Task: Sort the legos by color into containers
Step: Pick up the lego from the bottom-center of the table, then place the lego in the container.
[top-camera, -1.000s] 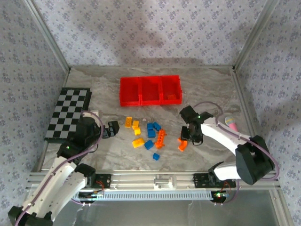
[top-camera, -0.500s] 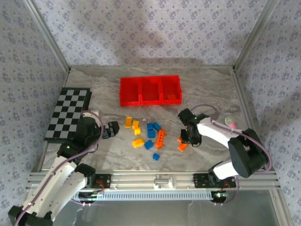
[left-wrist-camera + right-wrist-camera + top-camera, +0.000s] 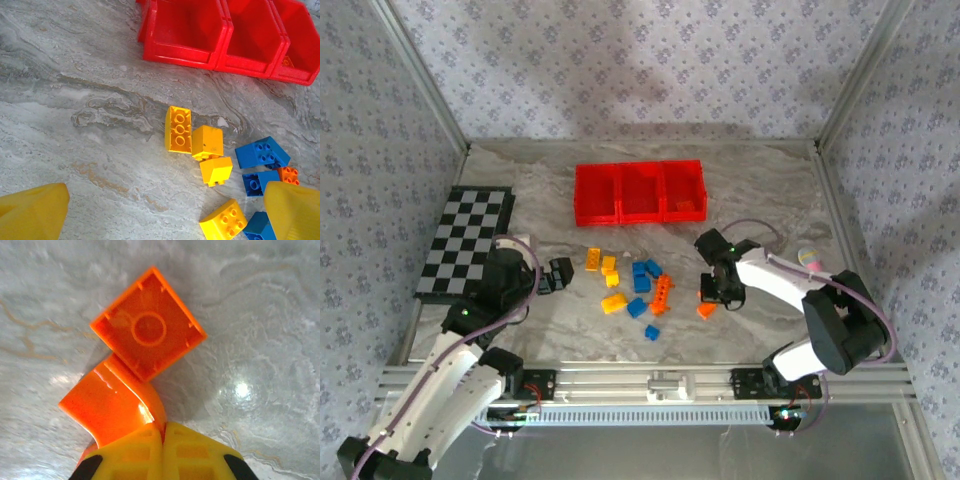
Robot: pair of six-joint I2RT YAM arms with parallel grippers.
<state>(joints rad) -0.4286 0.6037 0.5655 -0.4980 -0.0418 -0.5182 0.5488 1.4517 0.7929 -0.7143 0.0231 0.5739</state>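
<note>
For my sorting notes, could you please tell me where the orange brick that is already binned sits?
In the top view, the orange brick lies in the rightmost compartment of the red bins, near its front wall.

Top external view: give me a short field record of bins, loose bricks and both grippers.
containers: three red bins joined in a row; one orange brick in the right bin
legos: yellow, blue, orange, loose on table before the bins
left gripper: open, empty, left of pile
right gripper: shut, tips against an orange piece; grip unclear
</note>
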